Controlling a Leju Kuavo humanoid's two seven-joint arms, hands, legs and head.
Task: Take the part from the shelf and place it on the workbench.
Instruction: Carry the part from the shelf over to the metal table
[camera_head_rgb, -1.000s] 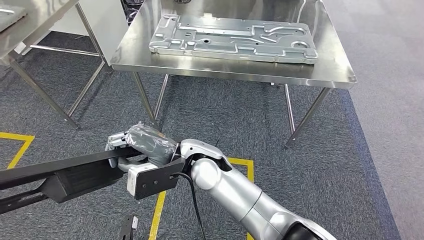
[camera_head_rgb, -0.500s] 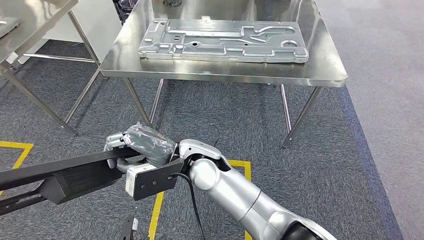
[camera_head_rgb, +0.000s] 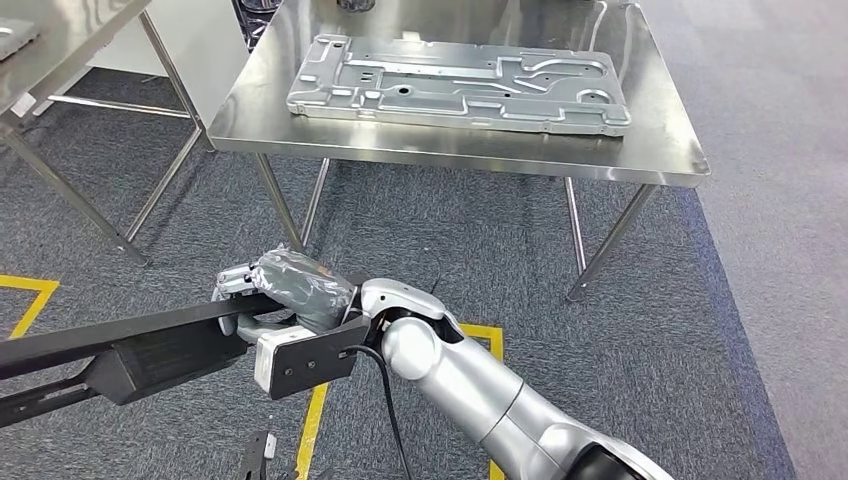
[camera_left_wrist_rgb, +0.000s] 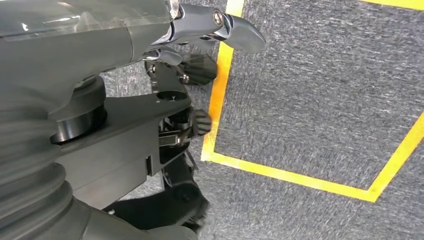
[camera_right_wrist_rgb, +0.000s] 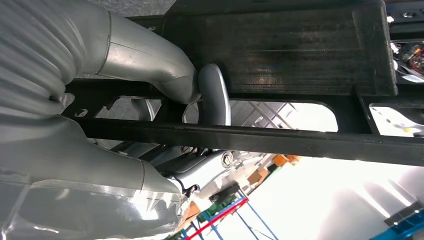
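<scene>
In the head view, the right hand (camera_head_rgb: 285, 290), wrapped in clear film, grips the long black framed plastic part (camera_head_rgb: 130, 350) near its end, fingers closed round a bar, and carries it low over the grey carpeted floor (camera_head_rgb: 560, 300) with the silver forearm reaching across the body; held crosswise like this, the part probably clears the legs while the robot approaches. Ahead stands the shiny stainless-steel desk (camera_head_rgb: 450, 155), and a large pressed grey metal panel (camera_head_rgb: 460, 82) lies across its middle, leaving a bare strip along the near edge where the part could land. Yellow floor tape (camera_head_rgb: 318, 420) marks a box beneath the arm. In the left wrist view, the left hand (camera_left_wrist_rgb: 200, 25) hangs over the carpet and the yellow tape, one metal fingertip extended; I cannot tell how far its fingers are apart, though nothing shows in it. In the right wrist view, grey fingers (camera_right_wrist_rgb: 212, 92) curl tightly round a black crossbar of the part, a firm wrap that suits a long, unbalanced load.
</scene>
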